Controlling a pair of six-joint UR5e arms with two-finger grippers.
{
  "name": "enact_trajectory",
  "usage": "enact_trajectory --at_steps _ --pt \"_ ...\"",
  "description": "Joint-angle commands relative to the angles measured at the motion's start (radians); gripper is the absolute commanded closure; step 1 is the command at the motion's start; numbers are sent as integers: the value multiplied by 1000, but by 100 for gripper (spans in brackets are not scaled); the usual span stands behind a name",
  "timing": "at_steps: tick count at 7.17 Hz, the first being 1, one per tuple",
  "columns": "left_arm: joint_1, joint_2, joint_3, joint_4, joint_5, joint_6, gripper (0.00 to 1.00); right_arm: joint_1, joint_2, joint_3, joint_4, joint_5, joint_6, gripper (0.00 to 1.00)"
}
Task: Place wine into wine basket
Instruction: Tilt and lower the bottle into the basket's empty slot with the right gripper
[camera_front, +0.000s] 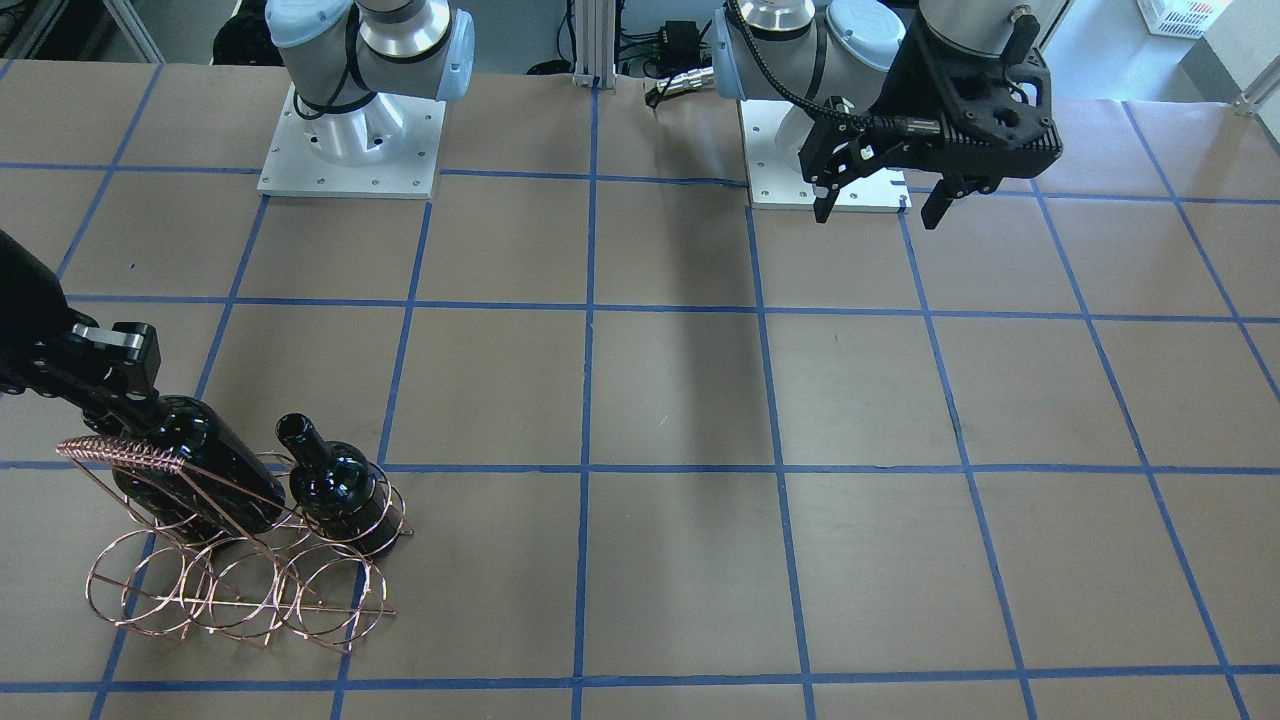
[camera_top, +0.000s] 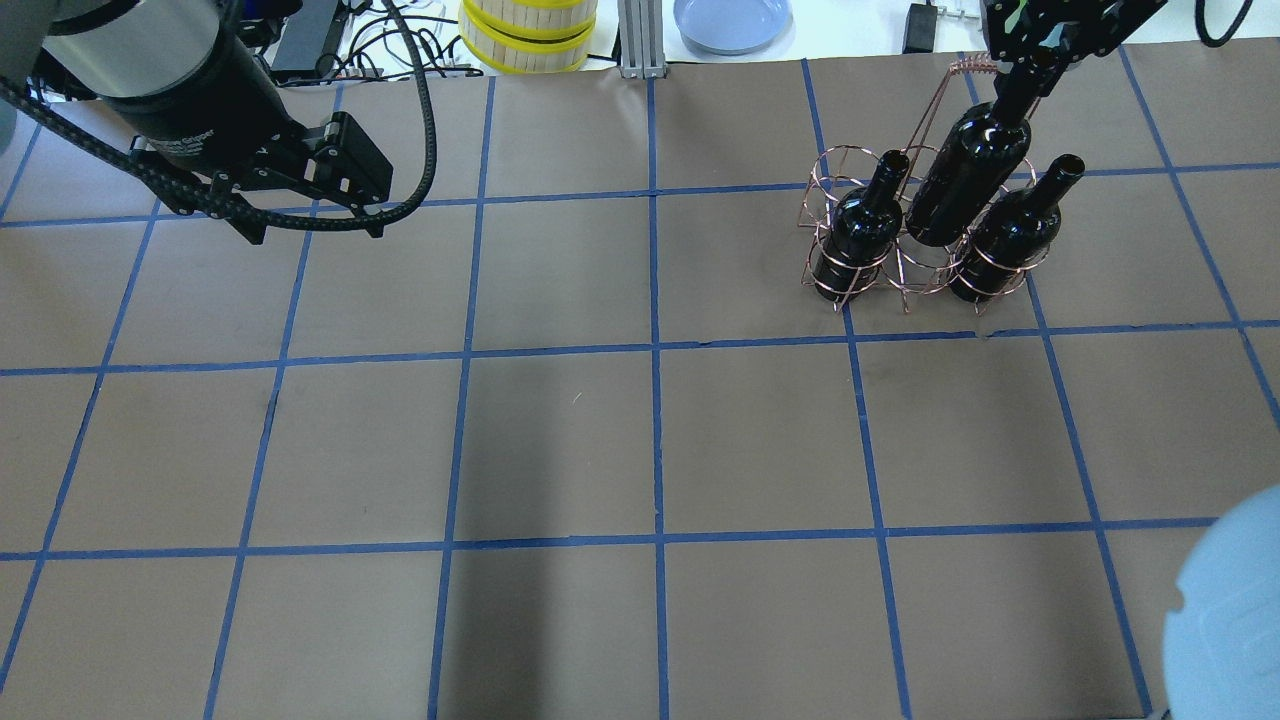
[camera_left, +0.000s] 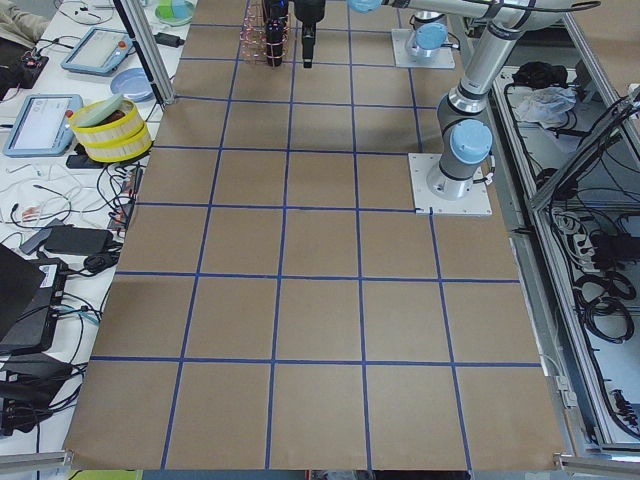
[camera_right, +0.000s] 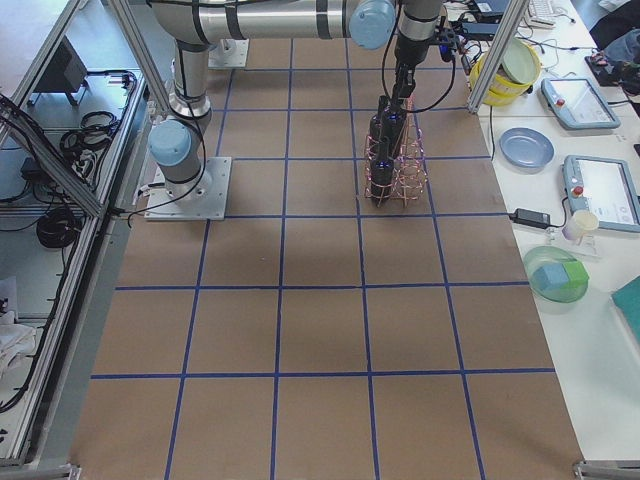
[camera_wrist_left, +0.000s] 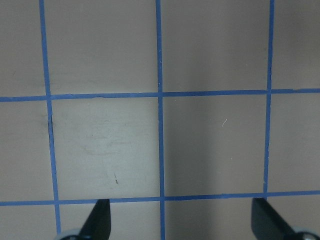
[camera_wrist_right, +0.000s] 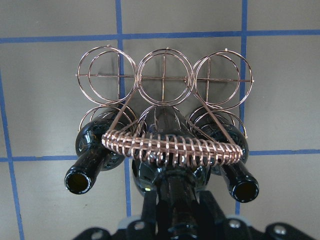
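The copper wire wine basket (camera_top: 905, 288) stands at the far right of the table. Two dark wine bottles (camera_top: 860, 235) (camera_top: 1005, 245) stand in its outer rings on the handle side. My right gripper (camera_top: 1035, 65) is shut on the neck of a third bottle (camera_top: 968, 180), held upright with its base down at the middle ring. In the right wrist view this bottle (camera_wrist_right: 172, 185) sits under the coiled handle (camera_wrist_right: 172, 147), and three rings (camera_wrist_right: 165, 77) beyond are empty. My left gripper (camera_top: 312, 225) is open and empty, high over the far left of the table.
Stacked yellow-rimmed containers (camera_top: 528, 35) and a blue plate (camera_top: 732, 20) sit beyond the table's far edge. The arm bases (camera_front: 350, 130) (camera_front: 825, 150) stand at the robot's side. The brown table has a blue tape grid (camera_wrist_left: 160, 95).
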Motion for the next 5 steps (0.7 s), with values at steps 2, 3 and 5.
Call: enact_trajectory --at_steps 2,3,5 --pt "0 0 0 2 0 0 0 3 2 32 -1 0 -5 95" --pt "0 0 0 2 0 0 0 3 4 56 -31 0 -7 95" --pt "0 0 0 2 0 0 0 3 7 123 -128 -2 -7 93"
